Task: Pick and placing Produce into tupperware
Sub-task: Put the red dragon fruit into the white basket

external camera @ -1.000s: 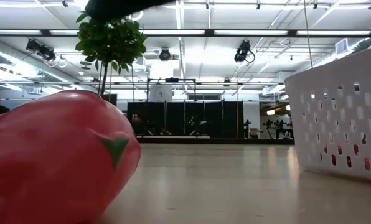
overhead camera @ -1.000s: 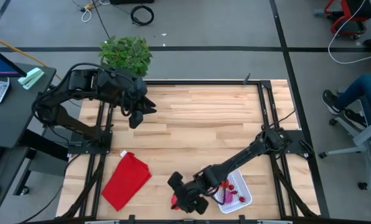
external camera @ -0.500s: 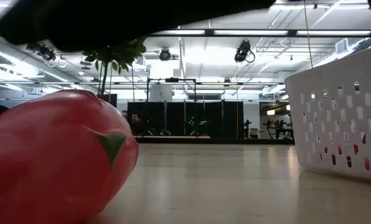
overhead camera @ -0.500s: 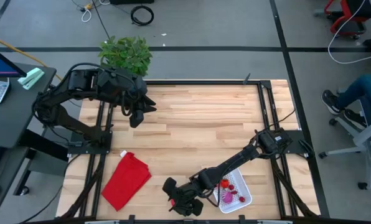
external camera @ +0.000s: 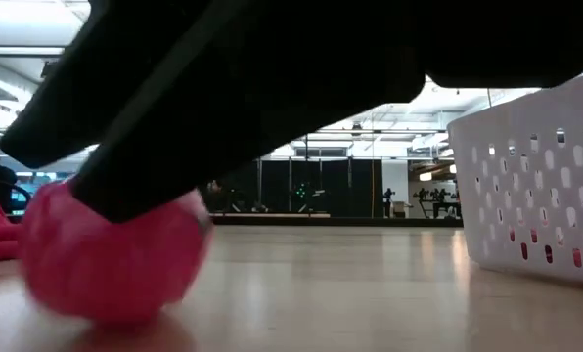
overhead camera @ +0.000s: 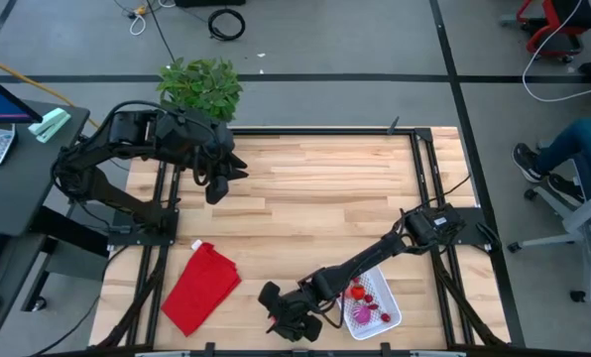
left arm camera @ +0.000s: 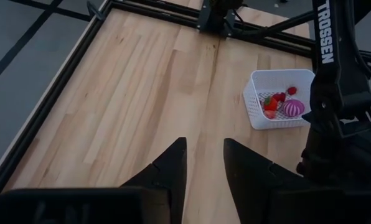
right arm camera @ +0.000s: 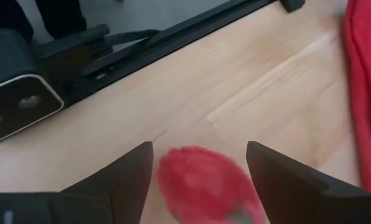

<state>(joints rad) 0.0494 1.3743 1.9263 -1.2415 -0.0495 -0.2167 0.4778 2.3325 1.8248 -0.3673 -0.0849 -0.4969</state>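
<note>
Surface finishes observed
Desk (overhead camera: 315,188) showing matt planked wood; tupperware (left arm camera: 259,103) showing white perforated plastic; cloth (overhead camera: 200,288) lying soft, matt.

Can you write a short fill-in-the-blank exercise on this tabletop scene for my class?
1. The right gripper has its fingers open around a ____ toy fruit.
2. The white tupperware sits on the ____ table.
3. The folded cloth is ____ in colour.
4. The left gripper is ____ and holds nothing.

Missing words: red; wooden; red; mostly shut
</note>
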